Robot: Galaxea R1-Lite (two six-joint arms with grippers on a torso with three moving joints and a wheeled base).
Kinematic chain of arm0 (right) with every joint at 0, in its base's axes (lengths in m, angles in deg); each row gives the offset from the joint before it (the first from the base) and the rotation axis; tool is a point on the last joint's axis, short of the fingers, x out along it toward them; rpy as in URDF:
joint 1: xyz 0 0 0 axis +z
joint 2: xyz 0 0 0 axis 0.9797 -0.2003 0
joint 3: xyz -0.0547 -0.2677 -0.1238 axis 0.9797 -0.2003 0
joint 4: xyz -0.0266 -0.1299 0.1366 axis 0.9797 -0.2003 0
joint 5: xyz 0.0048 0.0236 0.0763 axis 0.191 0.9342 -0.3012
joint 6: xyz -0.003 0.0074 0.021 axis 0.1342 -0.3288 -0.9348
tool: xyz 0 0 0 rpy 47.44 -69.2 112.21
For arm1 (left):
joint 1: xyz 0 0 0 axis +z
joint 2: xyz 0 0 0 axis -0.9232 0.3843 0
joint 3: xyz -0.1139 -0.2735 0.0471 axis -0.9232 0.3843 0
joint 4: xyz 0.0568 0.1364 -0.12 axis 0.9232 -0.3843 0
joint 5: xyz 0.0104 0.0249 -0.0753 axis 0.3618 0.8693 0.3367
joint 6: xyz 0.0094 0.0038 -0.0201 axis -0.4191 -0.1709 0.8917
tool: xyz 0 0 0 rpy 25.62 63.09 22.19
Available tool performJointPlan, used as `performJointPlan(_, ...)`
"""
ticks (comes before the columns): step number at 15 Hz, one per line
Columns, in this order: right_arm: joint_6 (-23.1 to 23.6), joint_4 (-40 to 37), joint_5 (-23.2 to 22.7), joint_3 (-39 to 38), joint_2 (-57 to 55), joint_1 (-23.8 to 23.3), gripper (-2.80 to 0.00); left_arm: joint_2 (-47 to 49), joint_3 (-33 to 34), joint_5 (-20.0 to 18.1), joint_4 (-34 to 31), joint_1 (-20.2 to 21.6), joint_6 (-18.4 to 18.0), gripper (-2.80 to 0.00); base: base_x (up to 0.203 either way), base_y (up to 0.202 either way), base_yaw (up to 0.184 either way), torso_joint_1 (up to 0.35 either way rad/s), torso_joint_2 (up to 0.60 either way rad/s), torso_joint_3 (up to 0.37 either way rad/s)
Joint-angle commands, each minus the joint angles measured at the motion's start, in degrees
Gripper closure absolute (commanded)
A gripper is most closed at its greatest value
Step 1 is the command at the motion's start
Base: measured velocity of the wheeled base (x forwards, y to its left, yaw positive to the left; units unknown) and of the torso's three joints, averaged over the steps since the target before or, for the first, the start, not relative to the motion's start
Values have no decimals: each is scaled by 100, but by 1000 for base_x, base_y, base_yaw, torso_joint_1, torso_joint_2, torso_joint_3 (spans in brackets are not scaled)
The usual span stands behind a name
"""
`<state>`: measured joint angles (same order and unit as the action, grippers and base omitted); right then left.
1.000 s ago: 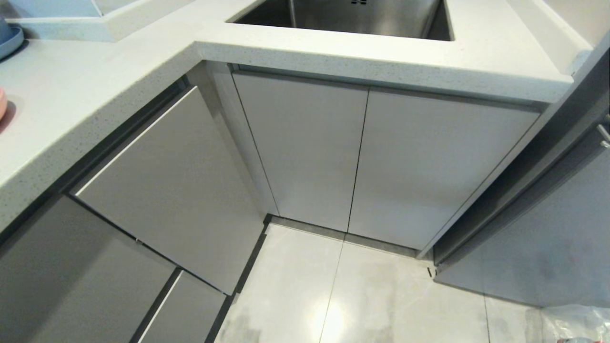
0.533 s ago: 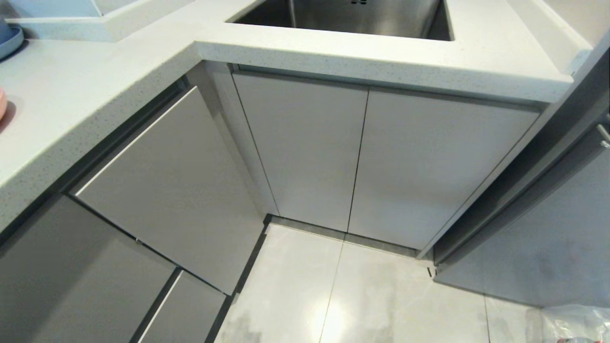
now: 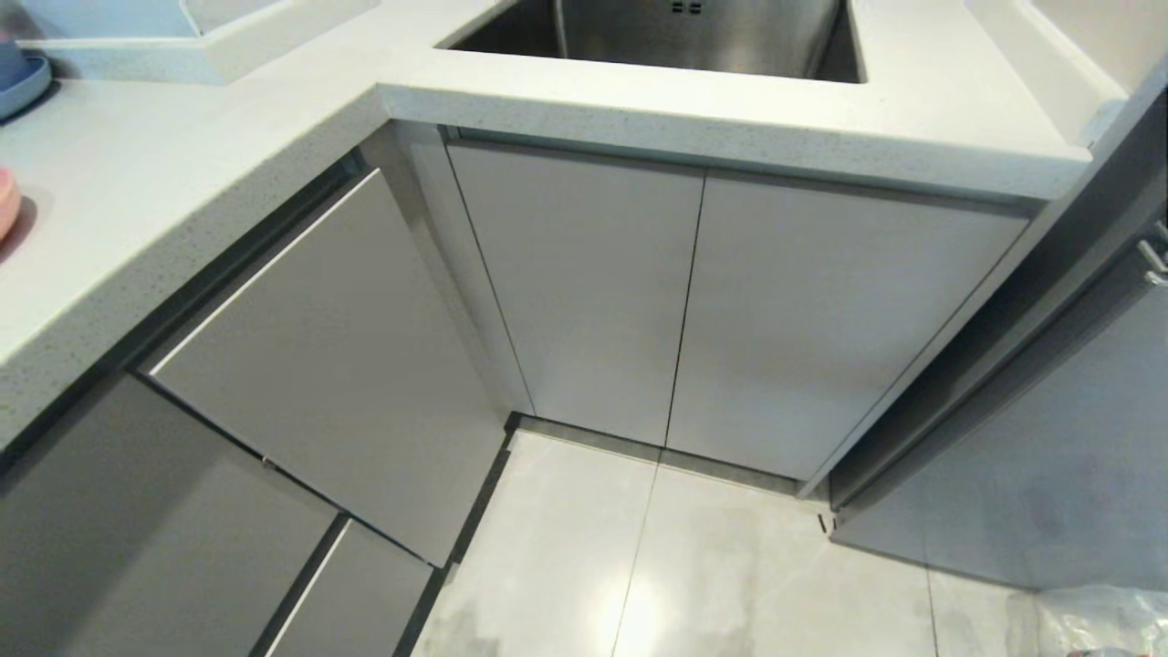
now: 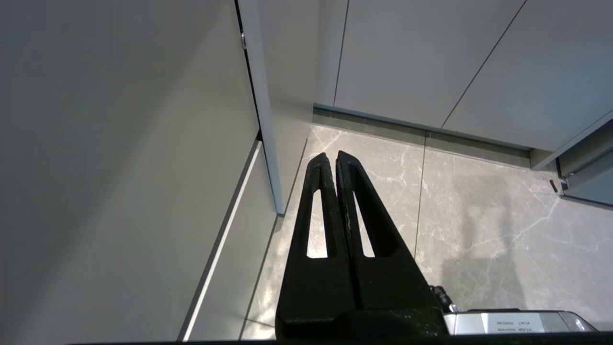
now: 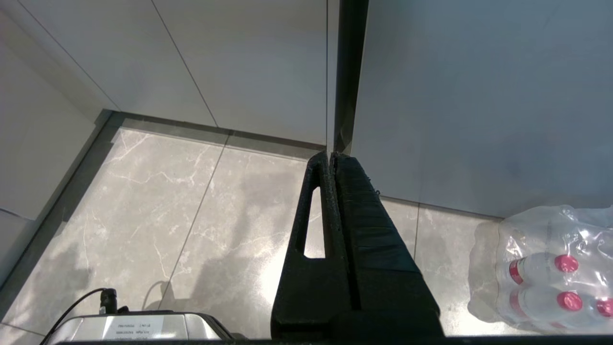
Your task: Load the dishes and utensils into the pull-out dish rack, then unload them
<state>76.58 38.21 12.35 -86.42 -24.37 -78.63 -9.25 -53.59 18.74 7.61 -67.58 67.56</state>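
Grey cabinet fronts (image 3: 584,292), tiled floor (image 3: 693,566) — both claws (left (image 4: 331,155), right (image 5: 330,154)) pressed together, empty.

Pink bowl (image 3: 5,203), blue plate (image 3: 20,78) cut by edge; bottle pack (image 5: 550,268) perhaps water.

The right gripper (image 5: 331,155), fingers (image 5: 357,191) pressed together, hangs over floor tiles (image 5: 191,215) near wrapped bottles (image 5: 550,268).
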Motion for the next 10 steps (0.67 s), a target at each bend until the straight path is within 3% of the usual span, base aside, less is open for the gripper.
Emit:
performJointPlan(1, -3, 1, 0, -9, 0, 1, 0, 13, 1, 0, 0, 1, 0, 0, 0, 0, 0, 2, 7, 136)
performJointPlan(10, -3, 1, 0, -9, 0, 1, 0, 13, 1, 0, 0, 1, -7, 0, 0, 0, 0, 2, 2, 197)
